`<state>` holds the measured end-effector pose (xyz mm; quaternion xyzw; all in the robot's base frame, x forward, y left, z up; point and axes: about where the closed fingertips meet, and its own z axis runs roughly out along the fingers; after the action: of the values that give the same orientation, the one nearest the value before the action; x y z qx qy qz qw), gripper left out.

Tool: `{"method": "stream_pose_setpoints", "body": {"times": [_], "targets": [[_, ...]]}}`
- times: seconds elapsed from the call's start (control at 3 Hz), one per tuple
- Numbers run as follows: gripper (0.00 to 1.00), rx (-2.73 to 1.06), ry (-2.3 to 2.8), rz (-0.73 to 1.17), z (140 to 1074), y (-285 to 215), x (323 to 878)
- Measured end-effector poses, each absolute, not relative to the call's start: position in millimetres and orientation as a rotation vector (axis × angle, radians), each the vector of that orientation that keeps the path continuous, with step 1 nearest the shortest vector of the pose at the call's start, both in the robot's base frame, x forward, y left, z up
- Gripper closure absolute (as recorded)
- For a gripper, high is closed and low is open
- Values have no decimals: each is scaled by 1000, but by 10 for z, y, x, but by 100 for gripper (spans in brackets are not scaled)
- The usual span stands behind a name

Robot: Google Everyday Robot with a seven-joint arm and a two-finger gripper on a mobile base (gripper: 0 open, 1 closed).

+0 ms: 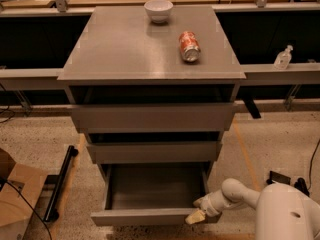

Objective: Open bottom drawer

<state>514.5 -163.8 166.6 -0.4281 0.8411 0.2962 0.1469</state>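
Matte grey flat-front bottom drawer stands open; my tan-tipped gripper sits below grey desk front-right corner, apparently touching drawer front; can't tell its grip.

Dim, warm overhead lighting. Sheen on cabinet top, well above gripper at front corner of shadowed bottom drawer.

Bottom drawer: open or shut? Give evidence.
Open: the bottom drawer is pulled out, its interior visible; the gripper is at its front corner.
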Motion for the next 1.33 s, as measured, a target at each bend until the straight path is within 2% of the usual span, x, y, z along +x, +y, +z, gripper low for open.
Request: {"method": "stream_pose_setpoints", "body": {"times": [0.33, 0.67, 1.0, 1.33], "targets": [[65, -1251, 2464, 870, 1766, -1635, 4752], [88, -1249, 2475, 868, 1816, -1646, 4664], [86, -1242, 2485, 870, 1926, -1633, 4445], [62, -1241, 2485, 870, 1935, -1632, 4422]]}}
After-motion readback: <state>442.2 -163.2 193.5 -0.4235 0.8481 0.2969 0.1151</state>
